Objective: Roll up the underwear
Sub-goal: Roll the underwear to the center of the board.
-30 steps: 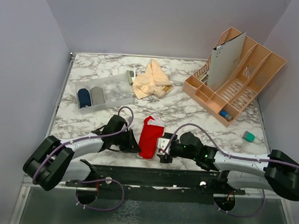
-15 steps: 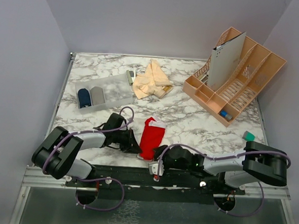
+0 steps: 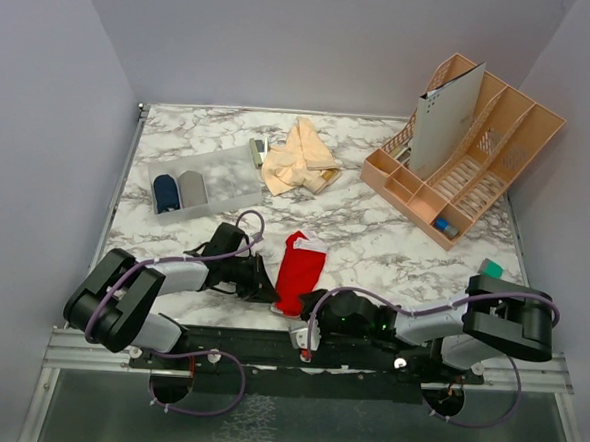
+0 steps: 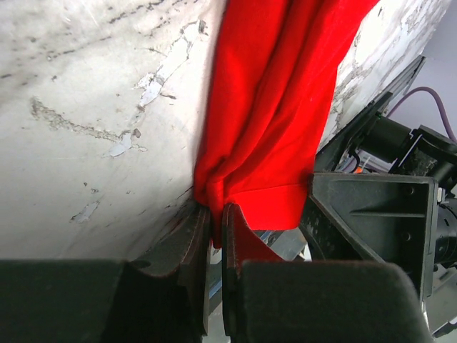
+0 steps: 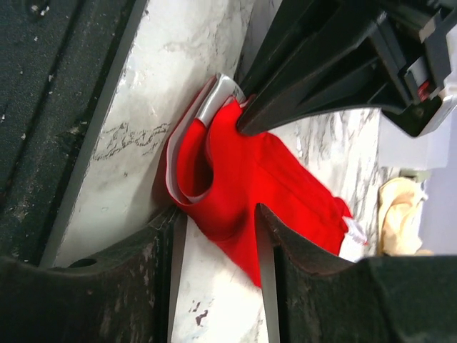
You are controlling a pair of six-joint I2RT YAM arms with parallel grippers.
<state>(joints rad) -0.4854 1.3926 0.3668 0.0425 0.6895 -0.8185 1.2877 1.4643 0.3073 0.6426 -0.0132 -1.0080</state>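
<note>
Near edge: left gripper (image 4: 216, 218) clenched on red underwear (image 4: 278, 107); right gripper (image 5: 218, 214) jaws apart, straddling it. Clear tray (image 3: 236, 177), left side, holds blue roll (image 3: 167, 191), grey roll (image 3: 192, 187).

Left arm (image 3: 172, 272), right arm (image 3: 435, 315): pale grey links, black joints, purple cables (image 3: 247, 216); jaws black, matte.

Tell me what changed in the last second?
The right gripper swung back to the near end of the red underwear, and its jaws narrowed around that end. The left gripper stays pinched on the near corner; the garment has not shifted.
</note>
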